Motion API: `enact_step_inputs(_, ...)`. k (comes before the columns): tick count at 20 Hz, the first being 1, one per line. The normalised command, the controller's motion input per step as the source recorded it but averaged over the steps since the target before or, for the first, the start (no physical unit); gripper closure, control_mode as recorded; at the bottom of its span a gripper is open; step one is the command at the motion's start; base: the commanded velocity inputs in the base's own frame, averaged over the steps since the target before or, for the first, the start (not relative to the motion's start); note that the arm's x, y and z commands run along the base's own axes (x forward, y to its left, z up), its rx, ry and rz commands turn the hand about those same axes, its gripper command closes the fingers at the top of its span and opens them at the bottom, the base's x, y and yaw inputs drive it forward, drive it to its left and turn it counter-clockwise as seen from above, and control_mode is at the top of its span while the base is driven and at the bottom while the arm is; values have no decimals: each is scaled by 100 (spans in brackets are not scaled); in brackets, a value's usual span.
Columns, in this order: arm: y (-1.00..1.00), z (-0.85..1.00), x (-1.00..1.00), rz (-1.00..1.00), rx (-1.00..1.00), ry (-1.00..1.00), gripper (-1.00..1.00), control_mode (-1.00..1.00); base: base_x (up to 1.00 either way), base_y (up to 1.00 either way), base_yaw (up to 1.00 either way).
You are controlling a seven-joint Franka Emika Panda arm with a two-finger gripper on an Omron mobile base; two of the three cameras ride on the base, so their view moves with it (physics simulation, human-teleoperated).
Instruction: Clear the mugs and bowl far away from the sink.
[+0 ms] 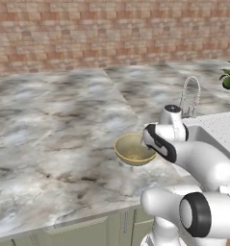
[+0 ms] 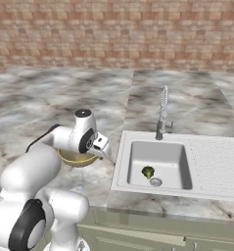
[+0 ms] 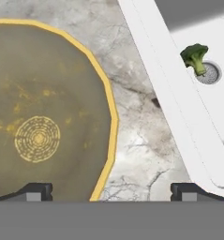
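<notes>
The gripper point(image 3: 111, 191) hangs over the counter point(image 1: 49, 144) with its jaws spread wide and nothing between them. In the hand view, one fingertip point(image 3: 36, 191) sits over the bowl's interior and the other fingertip point(image 3: 190, 191) sits over the sink's white rim, so the bowl's near edge passes between them. The bowl point(image 1: 134, 149) rests upright on the marble, just beside the sink point(image 2: 182, 164) on its left side, and directly below the hand. Its centre lies toward the left finger side of the hand view; the rim is the graspable feature, and the jaws appear roughly aligned to straddle it. A descent onto that rim is judged the next move. In the basin, a small broccoli floret point(image 2: 148, 171) lies near the drain. Farther back stands the faucet point(image 2: 163, 113). No mug is identifiable here.
</notes>
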Motion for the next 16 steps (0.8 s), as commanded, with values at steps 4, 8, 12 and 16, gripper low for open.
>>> enact_step_inputs(4, 0, -27, 20, -2, 2, 0, -100, -100, 0, 0, 0)
enact_step_inputs(8, 0, -24, 19, 0, 3, 0, -100, -100, 0, 0, 0)
enact_step_inputs(12, 0, -24, 19, -1, 3, 0, -100, -100, 0, 0, 0)
enact_step_inputs(16, 0, -26, 18, -1, 3, 0, -100, -100, 0, 0, 0)
